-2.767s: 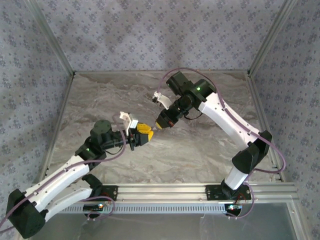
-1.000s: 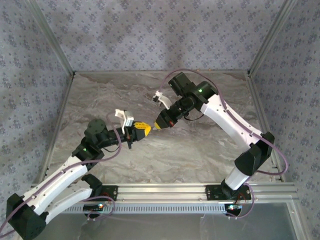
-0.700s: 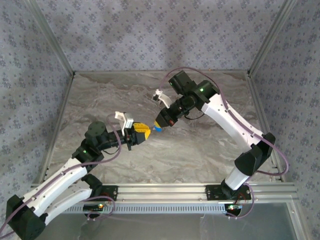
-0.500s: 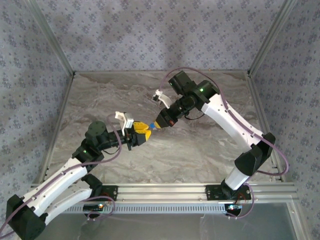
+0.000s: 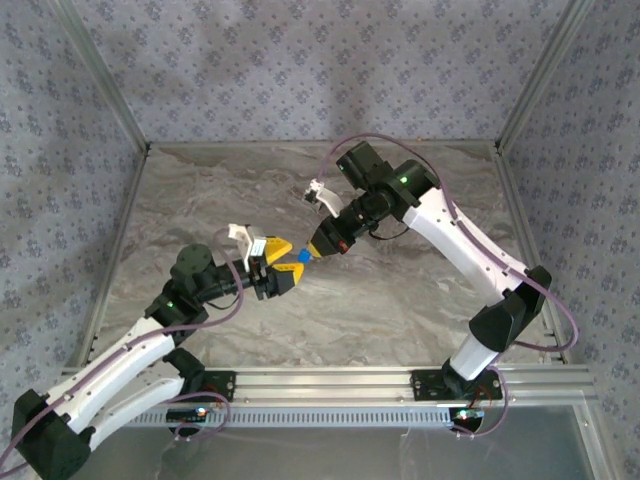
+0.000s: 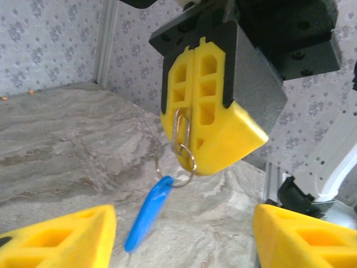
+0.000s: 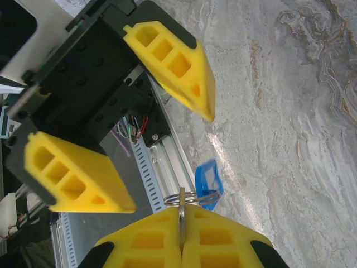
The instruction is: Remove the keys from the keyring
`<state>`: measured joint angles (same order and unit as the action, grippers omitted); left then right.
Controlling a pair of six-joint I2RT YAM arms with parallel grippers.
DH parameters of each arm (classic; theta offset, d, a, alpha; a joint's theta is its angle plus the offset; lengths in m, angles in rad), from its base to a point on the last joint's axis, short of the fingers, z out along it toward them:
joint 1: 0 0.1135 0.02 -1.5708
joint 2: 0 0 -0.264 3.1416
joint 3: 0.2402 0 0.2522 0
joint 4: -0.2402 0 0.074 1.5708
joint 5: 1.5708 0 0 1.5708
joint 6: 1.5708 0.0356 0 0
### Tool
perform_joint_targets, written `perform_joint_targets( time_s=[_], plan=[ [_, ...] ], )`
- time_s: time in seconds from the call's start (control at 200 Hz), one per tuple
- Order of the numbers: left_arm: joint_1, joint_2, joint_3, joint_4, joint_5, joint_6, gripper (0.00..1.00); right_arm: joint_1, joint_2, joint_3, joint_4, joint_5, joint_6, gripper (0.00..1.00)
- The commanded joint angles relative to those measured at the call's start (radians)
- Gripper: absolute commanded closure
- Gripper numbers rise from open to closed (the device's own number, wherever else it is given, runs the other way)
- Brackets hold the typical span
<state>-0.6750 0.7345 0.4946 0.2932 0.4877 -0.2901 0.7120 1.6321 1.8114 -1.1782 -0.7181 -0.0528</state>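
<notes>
Left wrist view: right gripper [image 6: 191,159] fully closed, yellow fingers pressed flat together, pinching thin silvery metal loop at top of keys [image 6: 149,213]. Bunch dangles from fingertips over marbled table [image 6: 50,139]: elongated loop, round wire ring, then bright blue piece hanging tilted at bottom. Left gripper [image 6: 184,237] spread wide, nothing in grasp, one finger each side of blue piece, clear of it. Top external view: both grippers tip to tip near table middle, blue piece between them.
</notes>
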Motion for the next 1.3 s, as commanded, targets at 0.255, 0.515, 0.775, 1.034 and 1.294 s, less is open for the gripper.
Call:
perform_joint_targets(
  time_s=[0.255, 0.515, 0.775, 1.034, 1.294],
  plan=[
    [-0.085, 0.012, -0.074, 0.173, -0.214, 0.224, 0.29, 0.006, -0.002, 0.043, -0.022, -0.023, -0.018, 1.0],
    [-0.108, 0.114, -0.059, 0.33, -0.236, 0.287, 0.28, 0.006, -0.002, 0.048, -0.02, -0.035, -0.015, 1.0],
    [-0.123, 0.196, -0.015, 0.388, -0.229, 0.327, 0.3, 0.006, -0.002, 0.043, -0.012, -0.046, -0.012, 1.0],
    [-0.127, 0.212, 0.012, 0.407, -0.223, 0.339, 0.37, 0.006, -0.003, 0.037, -0.005, -0.053, -0.013, 1.0],
    [-0.128, 0.229, 0.025, 0.412, -0.221, 0.355, 0.47, 0.007, -0.003, 0.033, 0.001, -0.063, -0.014, 1.0]
  ],
)
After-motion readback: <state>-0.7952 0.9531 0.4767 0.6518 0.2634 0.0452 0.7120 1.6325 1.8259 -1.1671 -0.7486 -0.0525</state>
